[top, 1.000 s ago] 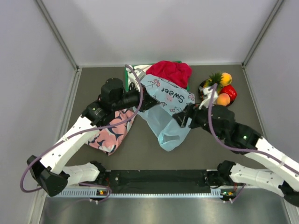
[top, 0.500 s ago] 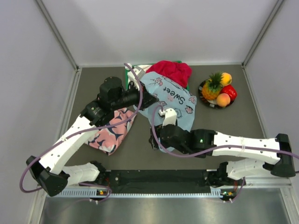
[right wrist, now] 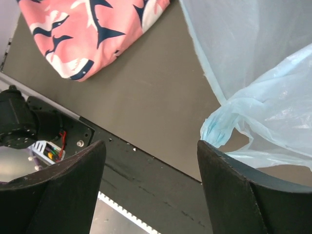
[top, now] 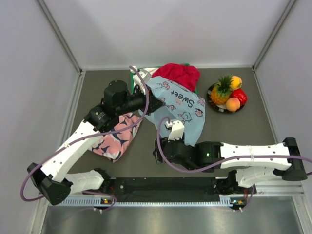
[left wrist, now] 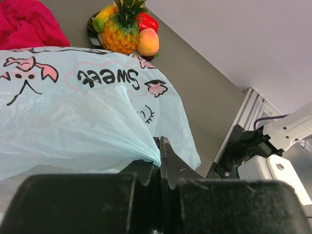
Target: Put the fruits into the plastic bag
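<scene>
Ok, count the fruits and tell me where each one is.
4, all on the plate far right: pineapple at its left, mango at the back, pepper at the right, peach in front. Another could hide behind them.

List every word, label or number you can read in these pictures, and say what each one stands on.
"Sweet": dark letters on the light-blue plastic bag; it reads upside down in the left wrist view.
Nothing else can be read. The pink cloth carries only a shark pattern, and any markings on the rail at the arms' bases are too small to make out.
</scene>
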You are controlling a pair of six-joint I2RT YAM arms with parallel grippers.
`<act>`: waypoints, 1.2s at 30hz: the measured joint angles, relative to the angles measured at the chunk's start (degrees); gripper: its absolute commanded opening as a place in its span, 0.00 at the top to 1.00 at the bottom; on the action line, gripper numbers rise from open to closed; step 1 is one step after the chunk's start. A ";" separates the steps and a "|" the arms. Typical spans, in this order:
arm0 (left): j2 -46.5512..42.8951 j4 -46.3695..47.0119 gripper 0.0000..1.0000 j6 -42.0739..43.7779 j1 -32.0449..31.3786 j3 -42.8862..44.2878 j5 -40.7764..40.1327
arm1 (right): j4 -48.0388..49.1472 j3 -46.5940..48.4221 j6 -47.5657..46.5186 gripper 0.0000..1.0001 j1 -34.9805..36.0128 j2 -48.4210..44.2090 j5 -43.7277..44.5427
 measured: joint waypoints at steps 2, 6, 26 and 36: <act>0.00 0.00 1.00 0.02 0.00 0.00 0.00 | -1.18 0.00 1.11 0.24 0.33 0.13 0.94; 0.00 0.00 1.00 0.02 0.00 0.00 0.02 | -5.05 0.57 2.91 0.23 0.44 1.70 3.82; -0.24 0.24 1.00 0.63 0.00 0.00 0.24 | -1.68 -2.97 -1.84 0.39 -5.95 7.19 9.42; -2.14 0.37 1.00 0.96 0.00 -1.36 -0.22 | 7.34 -3.74 -9.60 0.53 -6.58 9.90 9.27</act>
